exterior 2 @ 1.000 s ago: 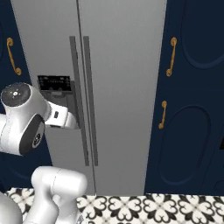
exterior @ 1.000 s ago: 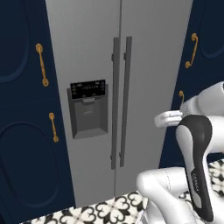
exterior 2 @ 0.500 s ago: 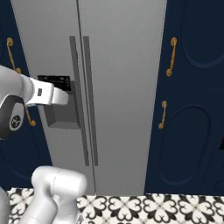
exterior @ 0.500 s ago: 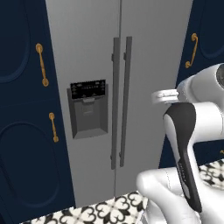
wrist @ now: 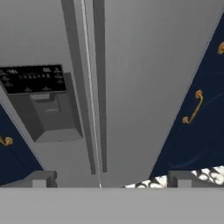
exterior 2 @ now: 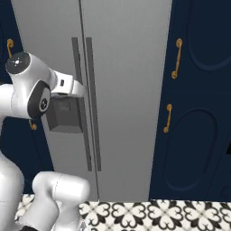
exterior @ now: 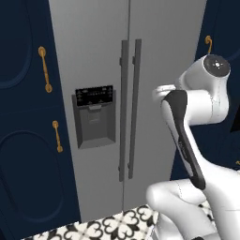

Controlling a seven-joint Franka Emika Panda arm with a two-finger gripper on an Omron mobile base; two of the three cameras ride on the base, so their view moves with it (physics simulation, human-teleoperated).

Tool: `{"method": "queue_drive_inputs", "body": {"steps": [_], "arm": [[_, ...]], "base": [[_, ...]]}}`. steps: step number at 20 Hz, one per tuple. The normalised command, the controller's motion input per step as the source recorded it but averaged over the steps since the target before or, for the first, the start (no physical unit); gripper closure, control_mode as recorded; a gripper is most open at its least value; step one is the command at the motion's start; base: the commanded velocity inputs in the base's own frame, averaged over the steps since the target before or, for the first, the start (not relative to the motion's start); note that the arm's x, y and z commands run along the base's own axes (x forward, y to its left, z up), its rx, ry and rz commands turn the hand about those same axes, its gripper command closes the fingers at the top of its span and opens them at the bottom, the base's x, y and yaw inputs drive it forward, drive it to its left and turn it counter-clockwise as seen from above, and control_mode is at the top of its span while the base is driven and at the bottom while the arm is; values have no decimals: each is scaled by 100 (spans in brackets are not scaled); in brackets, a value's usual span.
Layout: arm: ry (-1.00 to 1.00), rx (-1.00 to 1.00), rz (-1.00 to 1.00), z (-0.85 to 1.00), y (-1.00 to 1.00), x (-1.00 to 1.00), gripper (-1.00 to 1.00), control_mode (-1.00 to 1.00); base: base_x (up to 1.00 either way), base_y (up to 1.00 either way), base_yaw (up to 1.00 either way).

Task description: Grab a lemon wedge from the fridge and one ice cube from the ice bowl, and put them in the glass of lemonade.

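Well, fridge (exterior: 154,70): it stands straight ahead of me, both doors shut, between the navy cabinets (exterior: 23,140).
Lemon wedge: presumably behind those doors; I cannot see it, nor the ice bowl or the glass of lemonade.
Handles (exterior: 130,110): two long vertical bars, side by side at the centre seam; in my hand view they run up the middle.
Dispenser panel (exterior: 95,116): black strip over a grey recess on the left door, just left of the handles.
How it will handle: I judge the door heavy and stiff, swinging on its outer hinge, with a seal that resists at first. The bar looks smooth and rigid, so a grip should go squarely around it, about mid-height, not on the door face.
Where to take hold: one bar only, closing across it from both sides, then pulling outward in an arc.
Fingers (wrist: 107,178): spread as wide as they go, holding nothing, with the tips well short of the door.
Arm: my wrist sits near the right door in the left base view, and in front of the dispenser in the right base view.
Changed from a second ago: my forearm has risen and swung toward the fridge; the fingers are as wide as before.
Floor (exterior 2: 149,214): black-and-white patterned tile at the fridge's foot.
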Motion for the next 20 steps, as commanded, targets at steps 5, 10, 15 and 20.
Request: {"method": "queue_drive_inputs", "body": {"steps": [5,10,15,20], "arm": [[7,1,14,-63,14,100,-100,-100],[2,1,2,-8,1,89,-100,-100],[-3,11,0,32,-6,29,-100,-100],[0,0,0,25,11,82,-100,-100]], "base": [[0,0,0],[0,0,0],[0,0,0],[0,0,0]]}}
